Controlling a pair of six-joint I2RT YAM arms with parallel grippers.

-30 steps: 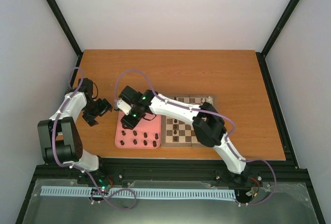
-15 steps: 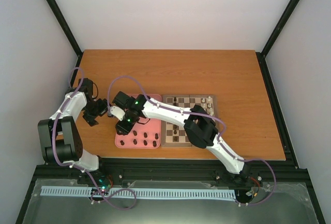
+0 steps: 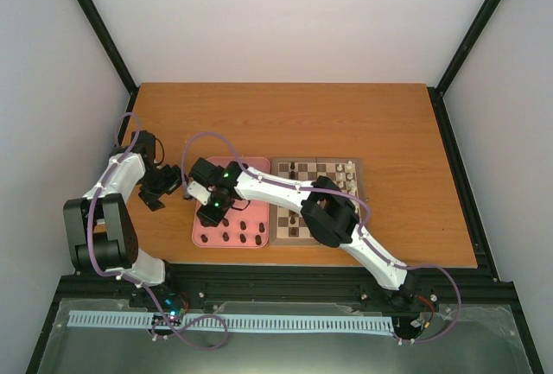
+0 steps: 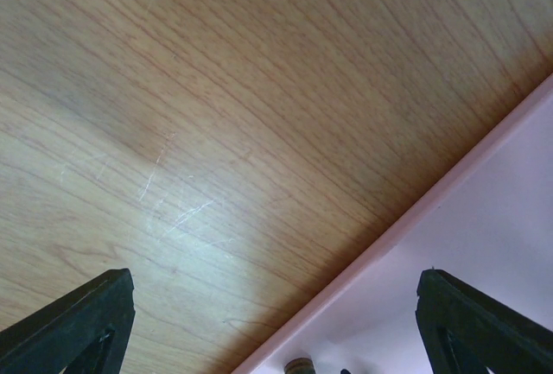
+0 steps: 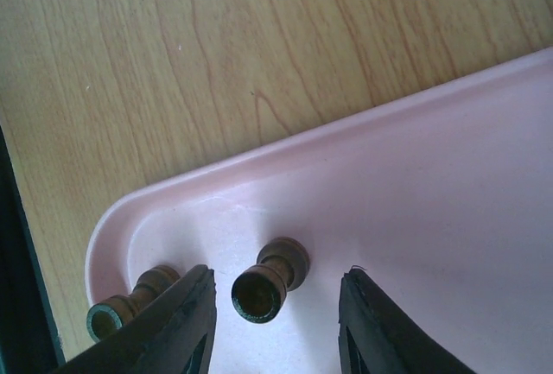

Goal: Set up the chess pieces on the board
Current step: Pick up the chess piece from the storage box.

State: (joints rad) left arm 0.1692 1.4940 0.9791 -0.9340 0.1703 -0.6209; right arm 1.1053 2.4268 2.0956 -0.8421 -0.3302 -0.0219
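Right fingers point(image 5: 181, 322) apart astride dark chess piece point(image 5: 268, 281), arm point(image 3: 276, 186) stretched over tray point(image 5: 432, 175)

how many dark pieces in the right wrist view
2, on the pink tray: first piece between the fingers of the right hand, second piece at the tray's corner. Others may be hidden.

Lab test cell: white panels point(image 3: 285, 20), black framing point(image 3: 97, 24)

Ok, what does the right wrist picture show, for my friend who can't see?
The open right gripper hangs over the corner of a pink tray, its two black fingers either side of a tiny dark brown chess piece, not touching it. Another dark brown piece sits just outside one finger; light wooden table lies beyond.
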